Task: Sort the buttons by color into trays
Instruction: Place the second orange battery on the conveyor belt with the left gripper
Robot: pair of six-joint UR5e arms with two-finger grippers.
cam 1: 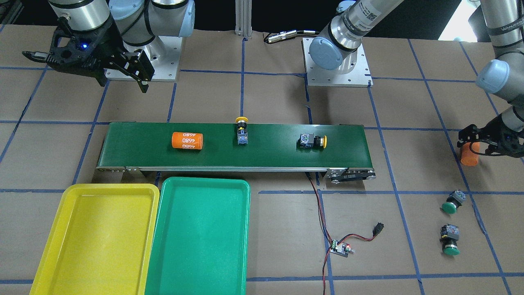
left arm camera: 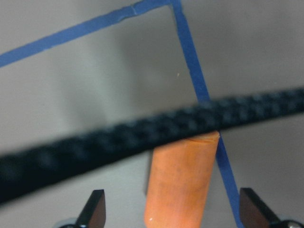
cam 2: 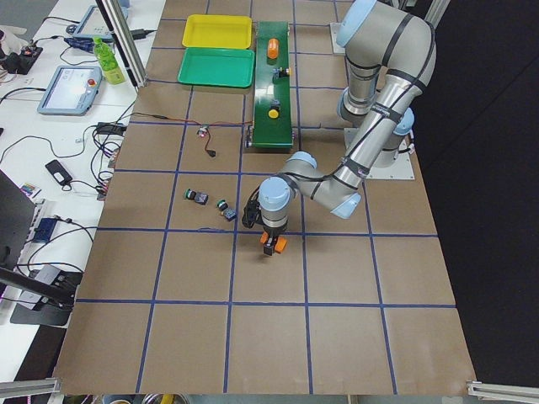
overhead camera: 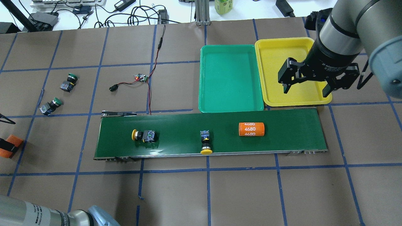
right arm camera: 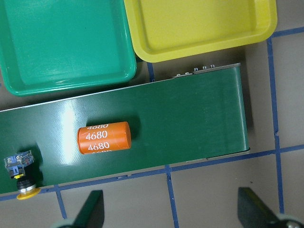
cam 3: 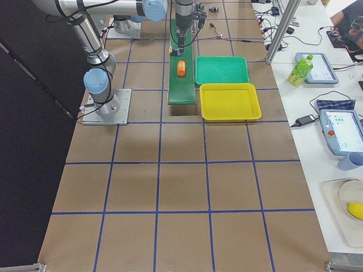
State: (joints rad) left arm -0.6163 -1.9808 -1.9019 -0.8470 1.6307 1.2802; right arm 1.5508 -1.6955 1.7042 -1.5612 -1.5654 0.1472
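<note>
2 yellow mushroom-cap buttons are being borne by the smooth green belt. 2 green buttons are being borne by the paper surface past the belt's end. Glossy round-cornered yellow tray and green tray are being held flush w/ the belt's long edge. L gripper is being held open astride an orange cylinder. R gripper is being held open, raised near the belt's other end.

Brown blue-gridded table, conveyor belt, yellow tray, green tray, two green buttons, wired circuit board

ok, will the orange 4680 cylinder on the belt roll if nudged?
Likely: the orange 4680 cylinder lies on its side, axis along the conveyor belt, so a sideways nudge probably rolls it toward an edge. It looks rigid and smooth, so possibly slippery when gripped.
</note>
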